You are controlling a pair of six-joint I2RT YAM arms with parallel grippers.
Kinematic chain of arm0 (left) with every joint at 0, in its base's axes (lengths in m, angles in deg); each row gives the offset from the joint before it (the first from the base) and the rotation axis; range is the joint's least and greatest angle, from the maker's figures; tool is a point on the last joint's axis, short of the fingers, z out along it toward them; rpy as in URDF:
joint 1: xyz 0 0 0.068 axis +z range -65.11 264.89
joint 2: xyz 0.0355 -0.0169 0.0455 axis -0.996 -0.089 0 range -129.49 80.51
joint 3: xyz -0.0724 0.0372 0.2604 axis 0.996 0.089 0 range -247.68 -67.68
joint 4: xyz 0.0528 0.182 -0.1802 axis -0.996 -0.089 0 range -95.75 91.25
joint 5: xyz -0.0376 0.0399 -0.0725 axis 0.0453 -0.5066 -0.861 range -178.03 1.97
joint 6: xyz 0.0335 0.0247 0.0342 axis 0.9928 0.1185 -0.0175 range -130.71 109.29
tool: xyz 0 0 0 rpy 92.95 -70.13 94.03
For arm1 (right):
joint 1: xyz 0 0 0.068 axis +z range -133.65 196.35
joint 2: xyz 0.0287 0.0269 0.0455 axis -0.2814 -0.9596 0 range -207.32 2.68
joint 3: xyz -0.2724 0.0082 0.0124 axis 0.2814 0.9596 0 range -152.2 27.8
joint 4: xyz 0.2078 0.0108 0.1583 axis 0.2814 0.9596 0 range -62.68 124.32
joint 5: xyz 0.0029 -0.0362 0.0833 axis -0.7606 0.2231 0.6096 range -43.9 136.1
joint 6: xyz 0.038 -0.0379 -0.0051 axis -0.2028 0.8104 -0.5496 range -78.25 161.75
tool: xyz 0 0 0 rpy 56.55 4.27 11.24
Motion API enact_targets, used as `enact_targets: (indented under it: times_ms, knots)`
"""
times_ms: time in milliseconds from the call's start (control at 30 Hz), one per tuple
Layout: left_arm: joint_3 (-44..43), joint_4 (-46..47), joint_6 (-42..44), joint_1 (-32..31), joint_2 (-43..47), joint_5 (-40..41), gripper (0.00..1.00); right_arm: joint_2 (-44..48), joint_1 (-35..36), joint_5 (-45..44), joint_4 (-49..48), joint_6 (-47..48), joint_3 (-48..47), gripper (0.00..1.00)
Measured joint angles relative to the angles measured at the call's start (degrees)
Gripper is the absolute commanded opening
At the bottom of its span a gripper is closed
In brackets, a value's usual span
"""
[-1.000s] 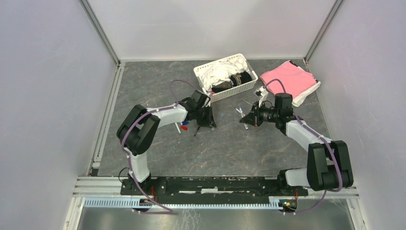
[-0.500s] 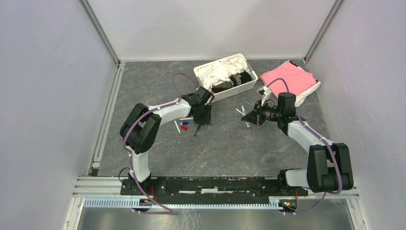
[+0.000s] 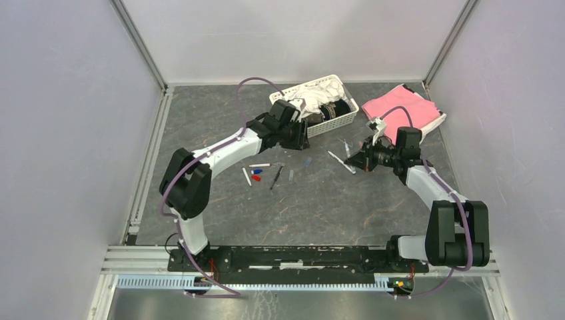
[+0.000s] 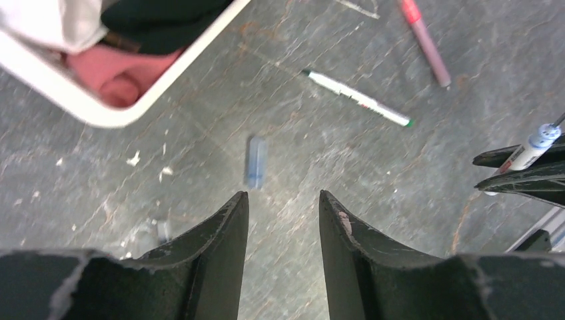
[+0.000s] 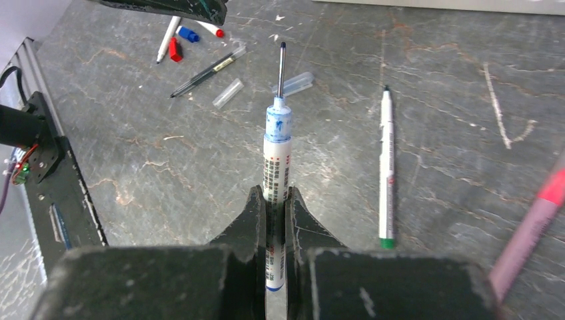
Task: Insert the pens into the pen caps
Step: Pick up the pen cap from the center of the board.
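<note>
My right gripper [image 5: 274, 190] [image 3: 355, 160] is shut on a white pen with a blue collar and thin tip [image 5: 276, 150], which points away from it. My left gripper [image 4: 283, 195] [image 3: 300, 138] is open and holds nothing. It hovers near the basket, over a bluish translucent pen cap [image 4: 256, 161] [image 3: 307, 162]. A green-ended white pen [image 5: 386, 167] [image 4: 356, 99] lies between the grippers, and a pink pen [image 4: 424, 43] behind the right one. Further left lie a dark pen [image 3: 276, 177], two white pens [image 3: 260, 165] [image 3: 245, 177], a blue cap [image 3: 258, 171], a red cap [image 3: 256, 178] and a clear cap [image 3: 291, 175].
A white basket [image 3: 341, 120] holding cloth and dark items stands at the back, close to the left gripper. A folded pink cloth [image 3: 403, 110] lies at the back right, behind the right arm. White scuff marks [image 5: 503, 113] streak the grey tabletop.
The left gripper has opened and moved from the pens at the left up and back toward the basket. The dark pen now lies on the table. The right gripper has drawn slightly right with its pen.
</note>
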Motion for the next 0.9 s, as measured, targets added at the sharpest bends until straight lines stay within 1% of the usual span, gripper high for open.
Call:
enact_targets:
  times_ms: [200, 333, 567, 767, 900]
  knots:
    - [-4.20, 1.29, 0.00, -0.24, -5.11, -2.47, 0.50, -0.09, -2.58, -0.02, 1.99, 2.14, -0.46, 0.00]
    - [-7.72, -0.92, 0.00, -0.96, -10.16, -2.47, 0.50, -0.72, -3.10, -0.02, 3.13, 2.97, -0.76, 0.00]
    - [-12.85, -5.38, 0.48, -3.30, -15.43, -0.31, 0.49, -2.86, -3.13, -0.04, 3.85, 3.63, -1.42, 0.00]
    - [-17.00, -8.33, 0.98, -4.09, -19.69, 1.42, 0.46, -3.93, -3.15, -0.04, 4.22, 3.78, -1.62, 0.00]
    - [-18.75, -10.40, 1.36, -4.39, -21.86, 3.69, 0.46, -4.00, -3.15, -0.04, 4.39, 3.78, -1.62, 0.00]
